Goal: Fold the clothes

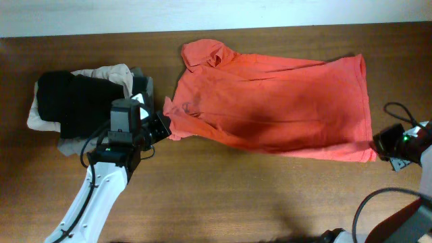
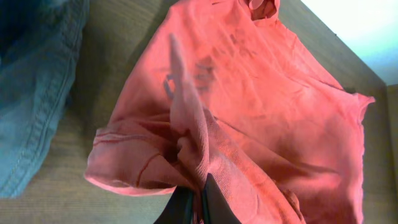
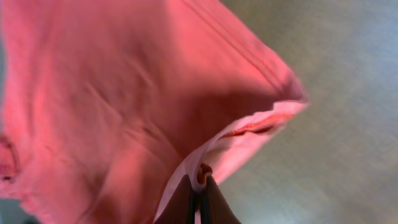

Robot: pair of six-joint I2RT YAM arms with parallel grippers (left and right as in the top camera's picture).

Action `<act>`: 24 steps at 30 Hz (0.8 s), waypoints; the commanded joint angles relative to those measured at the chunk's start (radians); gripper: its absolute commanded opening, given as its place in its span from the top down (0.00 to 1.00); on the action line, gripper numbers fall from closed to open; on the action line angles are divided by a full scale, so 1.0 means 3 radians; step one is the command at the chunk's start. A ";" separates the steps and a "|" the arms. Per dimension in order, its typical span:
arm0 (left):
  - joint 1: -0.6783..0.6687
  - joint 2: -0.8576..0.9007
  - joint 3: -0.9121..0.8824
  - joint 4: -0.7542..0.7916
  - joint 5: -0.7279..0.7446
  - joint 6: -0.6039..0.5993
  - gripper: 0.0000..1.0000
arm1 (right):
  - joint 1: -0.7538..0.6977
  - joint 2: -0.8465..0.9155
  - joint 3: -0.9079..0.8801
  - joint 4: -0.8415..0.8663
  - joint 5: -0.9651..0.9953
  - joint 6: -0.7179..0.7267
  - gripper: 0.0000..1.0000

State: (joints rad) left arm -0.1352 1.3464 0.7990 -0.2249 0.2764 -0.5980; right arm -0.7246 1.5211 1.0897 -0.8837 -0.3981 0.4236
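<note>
the left gripper point(image 1: 163, 125) is clamped fully closed on a bunched fold at the near end of the red-orange t-shirt point(image 1: 270, 101). the right gripper point(image 1: 379, 143) is pinched closed on its far hem corner. the shirt lies spread between them on the wooden table point(image 1: 236, 196), just beside a pile of folded garments point(image 1: 74, 101).

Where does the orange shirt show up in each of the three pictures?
Overhead: shirt covers the middle and right of the table.
Left wrist: shirt fills centre and right.
Right wrist: shirt fills the left side.
Shared landmark: the table beneath it.
</note>
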 commanded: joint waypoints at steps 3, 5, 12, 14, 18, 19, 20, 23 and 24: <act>0.0001 0.0341 0.0052 0.0228 -0.0099 0.0244 0.99 | 0.0113 0.0257 0.0069 0.0282 -0.0332 0.0027 0.96; -0.0001 0.0484 0.0052 0.0346 -0.0088 0.0256 0.99 | 0.0193 0.0342 0.0069 0.0401 -0.0333 0.0027 0.96; -0.0005 0.0797 0.0109 0.0623 -0.0036 0.0282 0.99 | 0.0454 0.0459 0.0069 0.0993 -0.0291 0.0097 0.96; -0.0005 0.0837 0.0161 0.0617 -0.0028 0.0309 0.99 | 0.0473 0.0459 0.0069 0.1087 -0.0188 0.0150 0.96; -0.0023 0.0851 0.0239 0.0614 -0.0029 0.0332 0.99 | 0.0473 0.0459 0.0069 0.1144 0.0084 0.0277 0.96; -0.0029 0.0851 0.0256 0.0615 -0.0031 0.0332 0.99 | 0.0473 0.0459 0.0069 0.1157 0.0117 0.0278 0.96; -0.0029 0.0851 0.0270 0.0614 -0.0037 0.0332 0.99 | 0.0473 0.0459 0.0069 0.1166 0.0153 0.0278 0.96; -0.0029 0.0852 0.0296 0.0624 -0.0038 0.0332 0.99 | 0.0473 0.0459 0.0069 0.1167 0.0338 0.0315 0.96; -0.0029 0.0855 0.0300 0.0624 -0.0039 0.0332 0.99 | 0.0473 0.0459 0.0069 0.1175 0.0415 0.0364 0.96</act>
State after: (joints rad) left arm -0.1425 1.5970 0.8661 -0.0399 0.2646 -0.5194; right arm -0.5854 1.6562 1.0904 -0.5400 -0.3656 0.5014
